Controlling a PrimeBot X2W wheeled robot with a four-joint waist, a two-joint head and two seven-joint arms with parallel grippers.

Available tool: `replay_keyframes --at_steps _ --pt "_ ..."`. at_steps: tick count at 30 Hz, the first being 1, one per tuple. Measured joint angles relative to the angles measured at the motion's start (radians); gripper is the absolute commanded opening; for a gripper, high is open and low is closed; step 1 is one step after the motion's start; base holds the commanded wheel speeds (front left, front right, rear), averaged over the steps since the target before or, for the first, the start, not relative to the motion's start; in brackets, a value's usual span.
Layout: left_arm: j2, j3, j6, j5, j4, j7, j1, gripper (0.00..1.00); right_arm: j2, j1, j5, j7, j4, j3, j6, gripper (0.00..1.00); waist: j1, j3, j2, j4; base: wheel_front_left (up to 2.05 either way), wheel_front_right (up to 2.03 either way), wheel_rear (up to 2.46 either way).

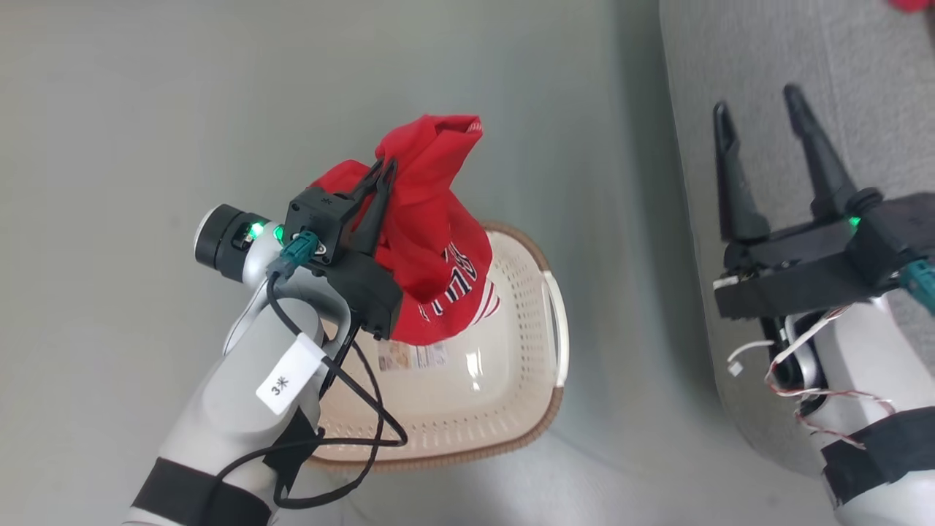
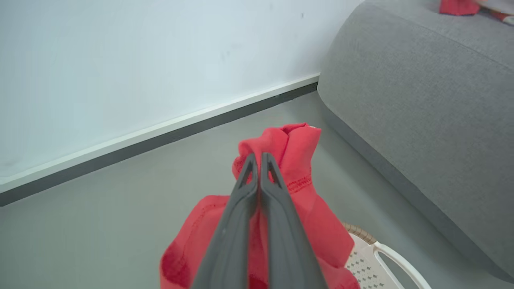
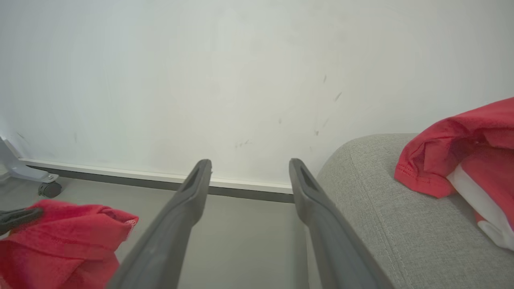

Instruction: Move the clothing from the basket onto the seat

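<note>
Left fingers (image 1: 378,197) pinched shut on a red lettered garment (image 1: 438,248).
It hangs above the basket (image 1: 526,321), which stands on the floor (image 1: 146,146) left of the grey sofa (image 1: 825,58); the right fingers (image 1: 734,190) gape wide and empty over the sofa's edge; the white-trimmed red garment (image 3: 461,160) lies on the sofa farther back.
</note>
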Motion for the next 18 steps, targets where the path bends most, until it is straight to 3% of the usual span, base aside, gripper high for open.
replay_keyframes --at_steps 4,18 --pt "-0.002 0.004 -0.008 -0.005 -0.028 -0.002 0.000 0.00 0.019 0.018 0.004 0.001 0.037 0.003 0.003 1.00 -0.0001 -0.060 0.0000 0.017 0.00 0.00 0.00" --pt "-0.005 -0.011 -0.034 -0.017 -0.075 -0.007 -0.002 0.00 0.047 0.048 0.010 0.002 0.198 0.077 0.069 1.00 0.0000 -0.273 -0.0001 0.055 0.00 0.00 0.00"
